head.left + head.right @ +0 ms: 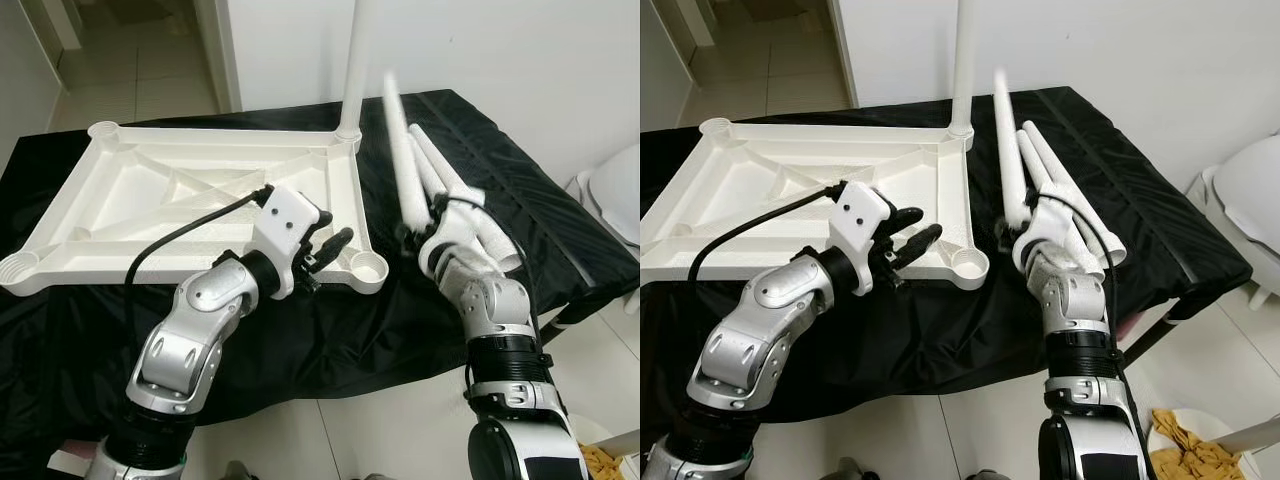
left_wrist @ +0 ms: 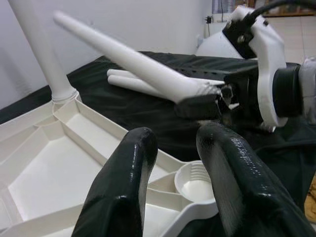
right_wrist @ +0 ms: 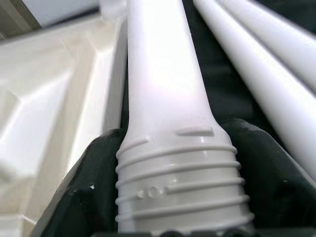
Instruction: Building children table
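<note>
One leg [image 1: 352, 60] already stands in a far corner of the upside-down tabletop [image 1: 150, 190]. My right gripper [image 1: 1025, 232] pinches a second leg [image 1: 1008, 140] beside the empty near socket [image 1: 369, 268]. Two legs [image 1: 1065, 185] wait on the black cloth [image 1: 1140, 180]. My left gripper [image 1: 325, 247] hovers, fingers spread.
</note>
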`<state>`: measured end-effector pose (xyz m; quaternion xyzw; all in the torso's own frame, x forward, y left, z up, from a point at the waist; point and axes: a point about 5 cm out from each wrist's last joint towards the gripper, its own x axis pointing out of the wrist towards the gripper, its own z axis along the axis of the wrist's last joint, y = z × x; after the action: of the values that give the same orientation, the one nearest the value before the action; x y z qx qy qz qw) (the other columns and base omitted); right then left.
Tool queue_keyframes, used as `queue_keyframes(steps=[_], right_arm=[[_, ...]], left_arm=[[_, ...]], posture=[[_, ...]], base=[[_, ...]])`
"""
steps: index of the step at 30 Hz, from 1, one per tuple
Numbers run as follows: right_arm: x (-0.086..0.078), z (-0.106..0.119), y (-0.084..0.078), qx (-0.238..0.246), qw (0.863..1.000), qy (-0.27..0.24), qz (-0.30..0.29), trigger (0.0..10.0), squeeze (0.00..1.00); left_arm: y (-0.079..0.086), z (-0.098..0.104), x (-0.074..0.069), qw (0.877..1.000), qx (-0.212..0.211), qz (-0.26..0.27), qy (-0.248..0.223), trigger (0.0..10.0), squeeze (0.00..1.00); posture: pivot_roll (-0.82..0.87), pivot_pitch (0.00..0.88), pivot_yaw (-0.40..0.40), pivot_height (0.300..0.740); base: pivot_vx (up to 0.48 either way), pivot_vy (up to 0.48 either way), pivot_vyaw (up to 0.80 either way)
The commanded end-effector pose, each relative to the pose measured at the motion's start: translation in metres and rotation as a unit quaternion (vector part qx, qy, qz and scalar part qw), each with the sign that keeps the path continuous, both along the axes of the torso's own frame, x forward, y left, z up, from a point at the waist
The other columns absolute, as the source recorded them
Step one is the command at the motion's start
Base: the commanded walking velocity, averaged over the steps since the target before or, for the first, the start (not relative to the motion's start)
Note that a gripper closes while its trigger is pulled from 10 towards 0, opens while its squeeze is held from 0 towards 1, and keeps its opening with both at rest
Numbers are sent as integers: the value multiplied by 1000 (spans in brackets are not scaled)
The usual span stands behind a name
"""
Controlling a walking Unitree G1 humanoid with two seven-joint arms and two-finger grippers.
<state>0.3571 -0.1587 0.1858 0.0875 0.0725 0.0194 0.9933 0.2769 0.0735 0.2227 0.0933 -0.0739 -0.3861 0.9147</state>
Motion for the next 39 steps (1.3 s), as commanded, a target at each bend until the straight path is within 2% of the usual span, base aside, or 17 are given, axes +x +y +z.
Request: queue_keyframes(steps=[1, 3, 5, 6, 7, 13, 14, 16, 21, 22, 23, 25, 26, 30, 34, 38, 39], right_arm=[[-1, 6, -2, 11, 1000, -25, 6, 10000, 0], [-1, 9, -4, 19, 999, -40, 1, 10000, 0], [-2, 19, -11, 40, 994, -103, -7, 10000, 0], [-2, 19, -11, 40, 994, -103, -7, 10000, 0], [-4, 26, -13, 44, 989, -142, -10, 10000, 0], [-6, 30, -13, 43, 982, -185, 4, 10000, 0], [-11, 41, -8, 37, 969, -242, 23, 10000, 0], [-20, 55, 0, 29, 947, -315, 52, 10000, 0], [-26, 61, 13, 21, 930, -356, 91, 10000, 0], [-27, 62, 17, 12, 925, -366, 104, 10000, 0], [-28, 64, 20, 3, 920, -373, 119, 10000, 0], [-29, 65, 23, -4, 917, -378, 129, 10000, 0], [-30, 66, 26, -12, 914, -380, 144, 10000, 0], [-31, 65, 29, -25, 908, -385, 162, 10000, 0], [-33, 58, 35, -36, 901, -378, 212, 10000, 0], [-34, 55, 37, -44, 897, -374, 231, 10000, 0], [-37, 48, 40, -65, 891, -368, 259, 10000, 0]], left_arm=[[4, -1, 5, 999, -9, 42, 5, 10000, 0], [3, 0, 6, 999, -11, 41, 4, 10000, 0], [-1, 5, 10, 999, -24, 34, -2, 10000, 0], [-1, 5, 10, 999, -24, 34, -2, 10000, 0], [-3, 9, 12, 999, -28, 30, -7, 10000, 0], [-5, 11, 14, 999, -37, 27, -5, 10000, 0], [-7, 19, 19, 998, -59, 19, -7, 10000, 0], [-11, 31, 23, 995, -98, -3, -3, 10000, 0], [-12, 43, 23, 990, -138, -34, 1, 10000, 0], [-12, 49, 23, 985, -162, -53, 9, 10000, 0], [-11, 54, 22, 978, -189, -83, 21, 10000, 110], [-10, 58, 21, 973, -206, -104, 28, 10000, 110], [-10, 60, 20, 967, -219, -123, 39, 10000, 1000], [-11, 61, 20, 963, -222, -144, 51, 10000, 1000], [-13, 61, 23, 966, -197, -159, 46, 10000, 1000], [-14, 62, 24, 967, -189, -162, 45, 10000, 1000], [-12, 63, 34, 972, -177, -144, 54, 10000, 278]], posture=[[-69, 71, -3, 740], [-68, 68, -4, 740], [-68, 62, -4, 740], [-68, 62, -4, 740], [-68, 59, -2, 740], [-70, 56, -1, 740], [-71, 47, 9, 740], [-72, 44, 14, 740], [-73, 40, 17, 740], [-73, 36, 21, 740], [-75, 34, 22, 740], [-75, 34, 22, 740], [-77, 31, 24, 740], [-78, 29, 24, 740], [-77, 29, 23, 740], [-79, 31, 25, 740], [-81, 33, 30, 740]], base=[[0, 0, 0], [0, 0, 0], [0, 0, 0], [0, 0, 0], [0, 0, 0], [0, 0, 0], [0, 0, 0], [0, 0, 0], [0, 0, 0], [0, 0, 0], [0, 0, 0], [0, 0, 0], [0, 0, 0], [0, 0, 0], [0, 0, 0], [0, 0, 0], [0, 0, 0]])
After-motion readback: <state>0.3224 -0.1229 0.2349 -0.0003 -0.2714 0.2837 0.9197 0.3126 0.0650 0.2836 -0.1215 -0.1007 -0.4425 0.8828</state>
